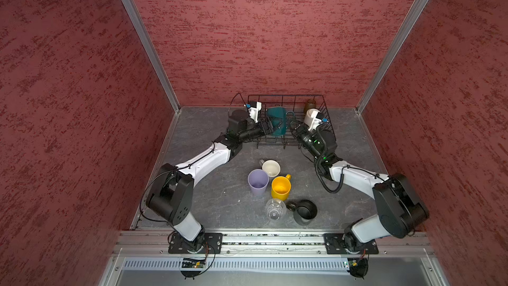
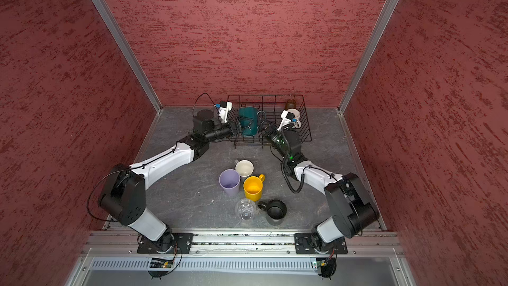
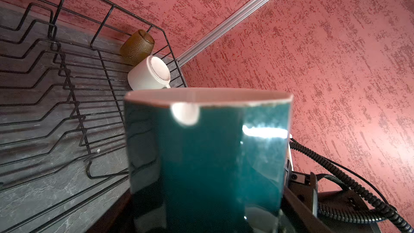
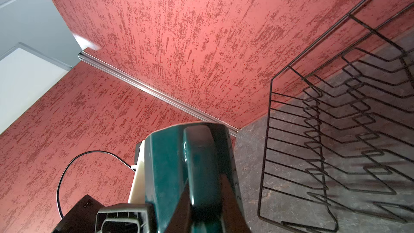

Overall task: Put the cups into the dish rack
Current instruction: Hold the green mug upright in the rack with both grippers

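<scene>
As left hand [image 1: 272, 127] and right hand [image 1: 290, 125] grip one mug [image 1: 276, 114], two racked — five loose

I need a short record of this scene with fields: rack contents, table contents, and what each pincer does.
in dish rack: amber glass and white mug, both upside down, far right corner
left pincer: closed around the body of the teal mug, at the rack's left part
right pincer: at the teal mug's handle; grip unclear
on table: cream-inside mug, lilac tumbler, yellow mug, clear glass, black mug, all upright
</scene>
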